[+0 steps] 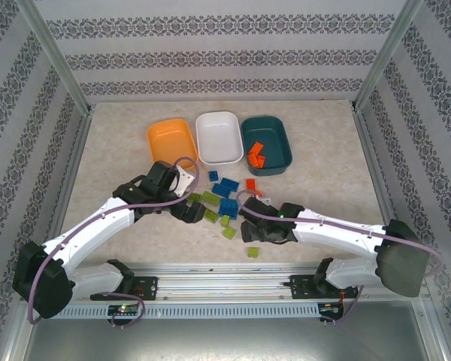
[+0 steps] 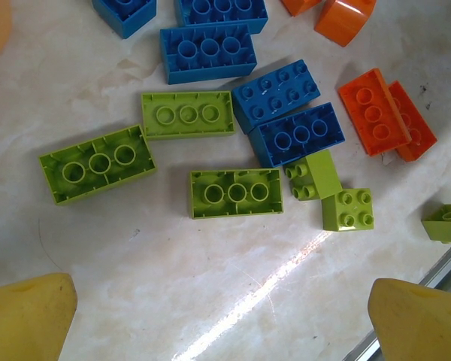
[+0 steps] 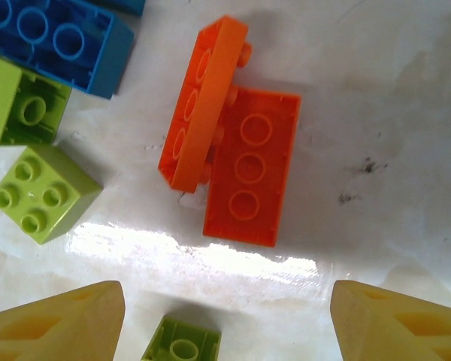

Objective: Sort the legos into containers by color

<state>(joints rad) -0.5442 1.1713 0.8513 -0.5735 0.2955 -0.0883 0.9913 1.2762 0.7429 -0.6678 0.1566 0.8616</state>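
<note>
Three containers stand at the back: an orange tub, a white tub and a dark teal tub holding orange legos. Loose legos lie mid-table. My left gripper hovers open over bare table just short of three lime bricks, with blue bricks and orange ones beyond. My right gripper is open over bare table just short of two orange bricks, one leaning on edge. A small lime brick lies on the table nearby, untouched.
A lime 2x2 brick and a blue brick lie left of the orange pair. One lime brick sits alone near the front rail. Patterned walls close in the table on three sides.
</note>
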